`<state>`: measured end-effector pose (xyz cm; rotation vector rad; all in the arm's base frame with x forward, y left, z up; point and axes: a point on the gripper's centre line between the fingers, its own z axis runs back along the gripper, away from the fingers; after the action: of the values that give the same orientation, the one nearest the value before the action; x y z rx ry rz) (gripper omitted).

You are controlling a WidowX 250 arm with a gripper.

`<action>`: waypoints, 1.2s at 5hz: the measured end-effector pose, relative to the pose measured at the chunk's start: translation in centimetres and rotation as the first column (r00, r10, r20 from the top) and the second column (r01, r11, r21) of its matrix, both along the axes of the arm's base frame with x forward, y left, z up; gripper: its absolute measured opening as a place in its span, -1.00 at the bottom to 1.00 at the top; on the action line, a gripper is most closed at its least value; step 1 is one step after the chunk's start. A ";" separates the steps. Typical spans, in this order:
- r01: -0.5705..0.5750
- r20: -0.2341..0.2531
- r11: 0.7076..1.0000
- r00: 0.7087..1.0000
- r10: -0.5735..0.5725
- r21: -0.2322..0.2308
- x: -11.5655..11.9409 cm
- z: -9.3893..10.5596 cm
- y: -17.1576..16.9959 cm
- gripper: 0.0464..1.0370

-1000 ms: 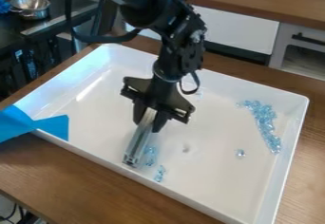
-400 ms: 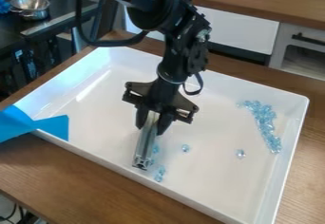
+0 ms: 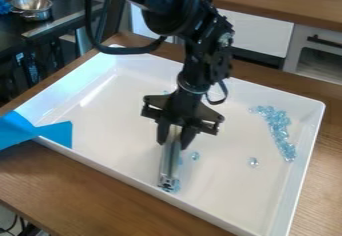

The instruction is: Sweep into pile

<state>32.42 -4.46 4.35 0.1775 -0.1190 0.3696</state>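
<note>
The jaws, clamped firmly on the metal bar [image 3: 169,162], had shifted along the tray's [image 3: 220,195] near wall, apparently nudging loose beads [image 3: 176,185] towards the pile [image 3: 278,130].

The tool [image 3: 175,136] and metal bar [image 3: 170,161] have moved toward the bead pile [image 3: 277,125], apparently nudging loose beads [image 3: 176,185].

Passage: wide stretch of bare floor at view left in the white rectangular plastic tray [image 3: 306,150]; raised walls bound it. Second lane between two loose clear-blue beads [image 3: 195,156] [image 3: 253,162]. Obstructions: black two-finger gripper [image 3: 175,138] with long silvery metal bar [image 3: 170,165], mid-tray toward near wall; curved clear-blue bead cluster [image 3: 278,127] beside right wall.
</note>
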 end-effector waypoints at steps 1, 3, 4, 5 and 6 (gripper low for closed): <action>-0.054 0.026 0.998 0.998 0.054 -0.025 0.8 0.0 -0.6 -0.35; -0.180 0.064 0.981 0.981 0.184 -0.074 5.8 0.0 -2.4 -0.35; -0.238 0.079 0.966 0.966 0.246 -0.097 7.9 0.1 -3.4 -0.35; -0.264 0.072 0.956 0.959 0.275 -0.130 9.0 0.3 -5.0 -0.35; -0.262 0.051 0.949 0.960 0.275 -0.177 9.2 0.6 -7.6 -0.35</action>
<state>41.66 -12.07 4.96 0.0107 -0.1369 0.6567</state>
